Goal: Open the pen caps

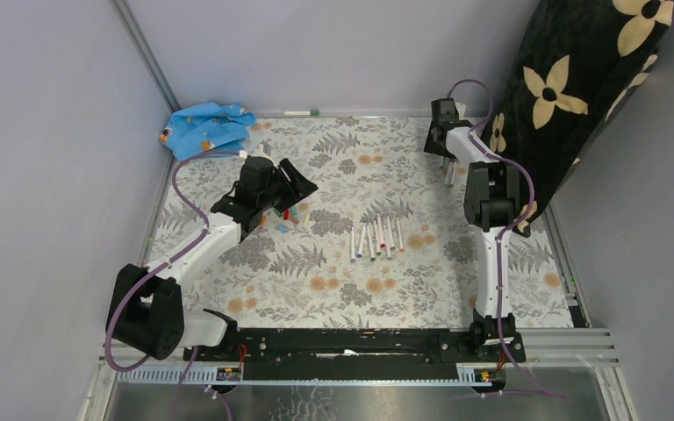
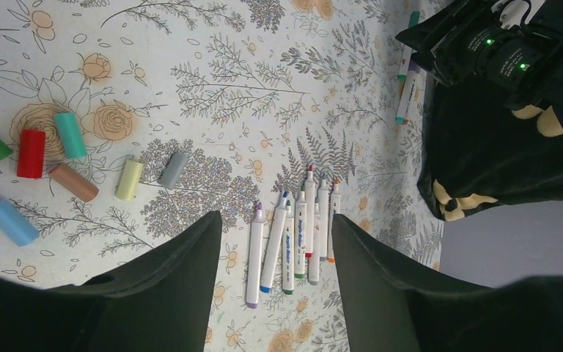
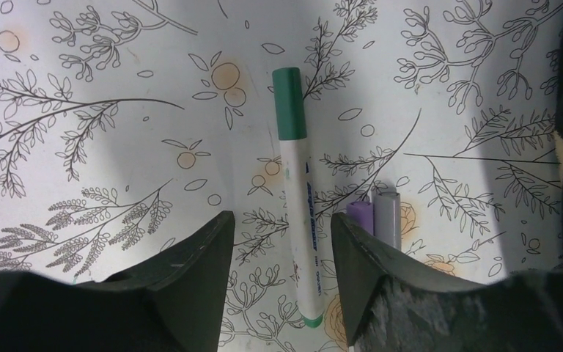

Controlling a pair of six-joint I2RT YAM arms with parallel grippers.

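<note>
Several loose pen caps (image 2: 70, 134), red, teal, green, blue, brown, yellow and grey, lie on the floral tabletop to the left of my left gripper (image 2: 276, 217). That gripper hangs open above a row of uncapped white pens (image 2: 293, 235); from above, the pens (image 1: 377, 237) lie mid-table and the caps (image 1: 285, 215) sit under the left gripper (image 1: 285, 189). My right gripper (image 3: 281, 217) is open, low over a white pen (image 3: 302, 220) with its green cap (image 3: 289, 103) on. The pen lies between the jaws, with a gap on both sides. Purple (image 3: 361, 216) and grey (image 3: 388, 213) capped pens lie beside the right finger.
A black cushion (image 1: 579, 79) with cream flowers leans at the far right, close to the right arm (image 1: 491, 193). A blue cloth (image 1: 206, 127) is bunched in the far left corner. One pen (image 1: 300, 113) lies along the back wall.
</note>
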